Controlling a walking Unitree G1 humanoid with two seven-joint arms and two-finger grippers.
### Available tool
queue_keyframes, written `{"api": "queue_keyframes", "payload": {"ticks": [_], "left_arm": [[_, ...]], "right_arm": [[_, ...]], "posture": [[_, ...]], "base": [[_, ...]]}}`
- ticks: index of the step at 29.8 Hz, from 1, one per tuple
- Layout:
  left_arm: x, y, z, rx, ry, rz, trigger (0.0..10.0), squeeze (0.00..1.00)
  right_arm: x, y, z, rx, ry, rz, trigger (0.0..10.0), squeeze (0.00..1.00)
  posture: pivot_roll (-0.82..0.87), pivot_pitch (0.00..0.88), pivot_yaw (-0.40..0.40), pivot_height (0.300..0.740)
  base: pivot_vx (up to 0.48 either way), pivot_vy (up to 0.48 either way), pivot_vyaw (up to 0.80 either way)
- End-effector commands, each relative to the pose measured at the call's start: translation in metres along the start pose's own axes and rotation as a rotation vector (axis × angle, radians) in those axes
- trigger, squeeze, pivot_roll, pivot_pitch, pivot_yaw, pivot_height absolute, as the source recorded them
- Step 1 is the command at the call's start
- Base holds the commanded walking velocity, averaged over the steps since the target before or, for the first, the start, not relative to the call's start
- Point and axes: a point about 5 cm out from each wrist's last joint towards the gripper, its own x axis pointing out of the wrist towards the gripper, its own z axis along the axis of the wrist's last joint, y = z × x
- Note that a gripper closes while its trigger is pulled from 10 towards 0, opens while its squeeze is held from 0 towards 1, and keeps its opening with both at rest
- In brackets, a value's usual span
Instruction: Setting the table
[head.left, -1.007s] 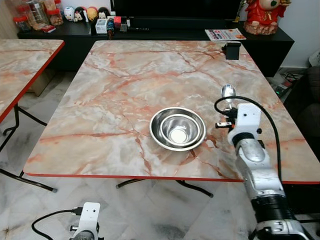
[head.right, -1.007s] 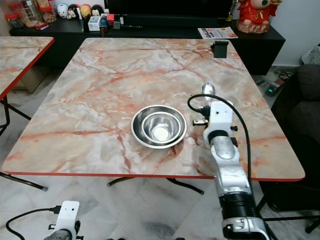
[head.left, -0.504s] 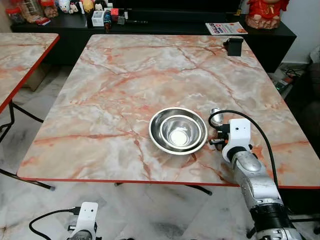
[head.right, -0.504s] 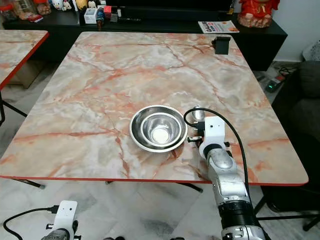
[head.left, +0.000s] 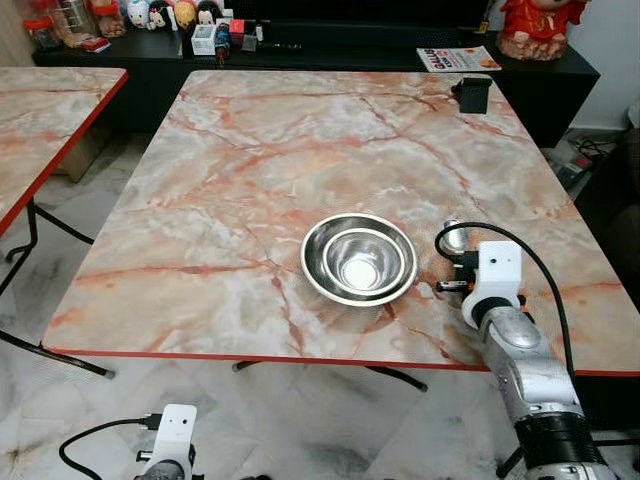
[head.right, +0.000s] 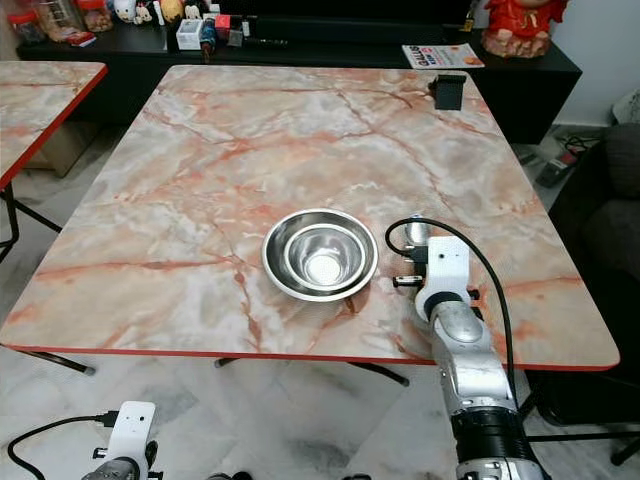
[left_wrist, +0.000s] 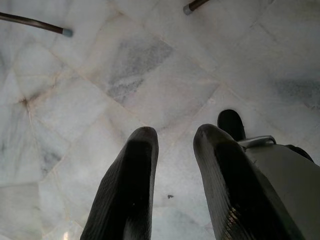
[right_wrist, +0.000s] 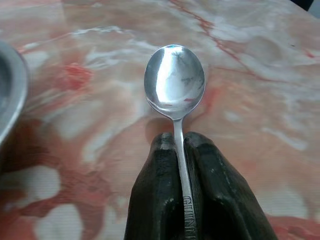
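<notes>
The right gripper (right_wrist: 182, 145) is clamped on the spoon (right_wrist: 174, 82) by its handle, bowl end forward, low over the table (head.left: 250, 170) near its right edge, just right of the nested bowls (head.left: 358, 258) (likely its place setting). The left gripper (left_wrist: 172, 142) hangs idle over the floor (left_wrist: 100, 75), fingers apart.

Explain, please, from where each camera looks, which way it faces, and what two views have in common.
Left eye view: on the head, facing forward and down at the marble table and nested steel bowls; both arms show.
Right eye view: the same scene, shifted slightly.
Left wrist view: along the left hand, facing the tiled floor.
Right wrist view: along the right hand, shut on the spoon over the table.
Shared: right wrist and eye views show spoon and bowl rim.
</notes>
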Motion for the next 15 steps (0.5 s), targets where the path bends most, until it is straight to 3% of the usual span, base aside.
{"api": "queue_keyframes", "payload": {"ticks": [1, 15], "left_arm": [[-0.001, 0.003, -0.005, -0.002, 0.024, 0.001, 10.0, 0.0], [0.0, 0.005, -0.004, 0.004, 0.02, 0.006, 10.0, 0.0]], "right_arm": [[0.001, -0.003, -0.001, 0.022, -0.003, -0.011, 10.0, 0.0], [0.007, 0.008, 0.0, 0.036, -0.023, 0.066, 10.0, 0.0]], "posture": [[-0.04, 0.147, 0.017, 0.74], [-0.03, 0.148, 0.019, 0.74]], "base": [[0.0, 0.0, 0.0], [0.0, 0.0, 0.0]]}}
